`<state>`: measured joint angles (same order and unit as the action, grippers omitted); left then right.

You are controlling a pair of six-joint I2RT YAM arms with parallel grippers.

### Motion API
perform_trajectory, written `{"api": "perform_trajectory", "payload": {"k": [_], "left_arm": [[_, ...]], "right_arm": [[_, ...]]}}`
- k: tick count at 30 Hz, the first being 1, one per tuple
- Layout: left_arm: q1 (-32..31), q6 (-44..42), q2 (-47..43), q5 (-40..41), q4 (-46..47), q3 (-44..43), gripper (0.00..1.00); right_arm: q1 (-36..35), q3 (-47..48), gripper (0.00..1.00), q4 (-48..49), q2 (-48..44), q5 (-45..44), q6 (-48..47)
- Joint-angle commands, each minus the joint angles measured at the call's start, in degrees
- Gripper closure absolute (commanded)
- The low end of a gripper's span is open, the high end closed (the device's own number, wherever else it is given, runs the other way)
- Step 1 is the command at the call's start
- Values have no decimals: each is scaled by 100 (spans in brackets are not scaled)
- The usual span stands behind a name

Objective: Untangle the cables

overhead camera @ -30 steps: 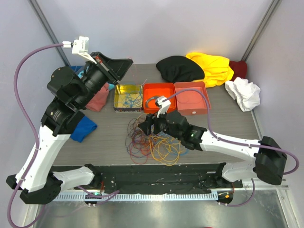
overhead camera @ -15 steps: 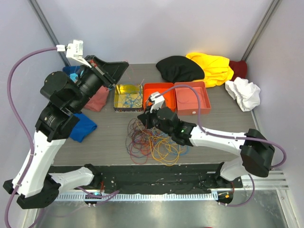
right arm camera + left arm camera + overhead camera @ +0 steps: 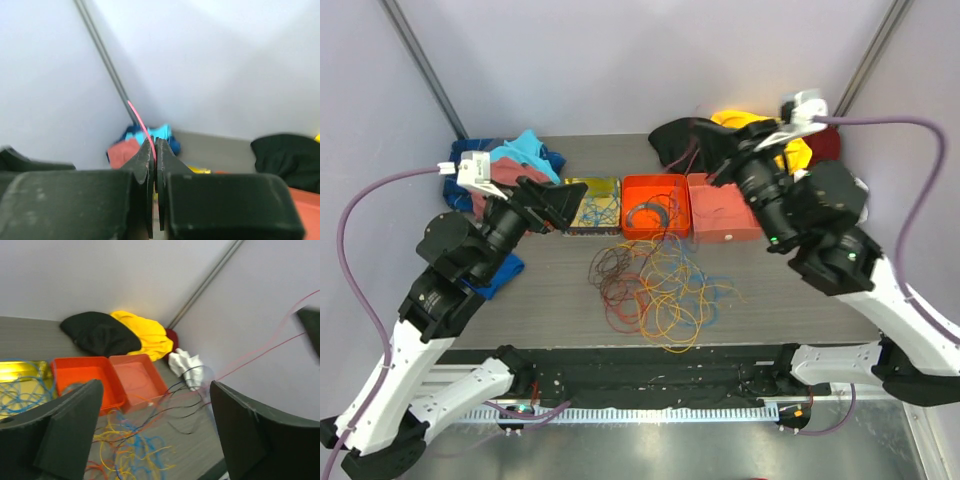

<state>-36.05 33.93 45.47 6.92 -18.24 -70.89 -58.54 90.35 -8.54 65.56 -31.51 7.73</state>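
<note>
The cables [image 3: 655, 290] lie heaped mid-front on the bench [image 3: 550, 300]. The right tool [image 3: 154, 145], high and back-right of the heap, is pinched shut on one pink strand [image 3: 138, 122] slanting up from it. The left tool [image 3: 568, 205], nearer the heap, gapes wide and empty.

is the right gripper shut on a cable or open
Shut on a red cable: the right gripper's jaws meet with the strand pinched between them.

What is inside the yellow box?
Loose blue cables lie in the yellow box. From above, the left gripper covers its left end, so what is there cannot be seen.
</note>
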Motion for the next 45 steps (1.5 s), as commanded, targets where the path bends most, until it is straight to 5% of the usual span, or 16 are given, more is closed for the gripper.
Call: {"api": "perform_trajectory", "payload": {"k": [1, 8, 15, 19, 45], "left_arm": [[-33, 96, -144, 187, 339, 233, 0], [-25, 500, -372, -313, 768, 1129, 0], [-77, 1220, -408, -1596, 2610, 2728, 0], [-490, 1195, -426, -1343, 3616, 3642, 0], [-1123, 694, 1957, -1448, 4460, 2747, 6]], "right_arm": [[-26, 940, 99, -1070, 185, -400, -430], [-34, 1003, 99, -1422, 168, -216, -132], [-26, 976, 99, -1642, 150, 39, 97], [-26, 845, 99, -1757, 98, 232, 299], [-26, 256, 99, -1678, -316, 848, 730]]}}
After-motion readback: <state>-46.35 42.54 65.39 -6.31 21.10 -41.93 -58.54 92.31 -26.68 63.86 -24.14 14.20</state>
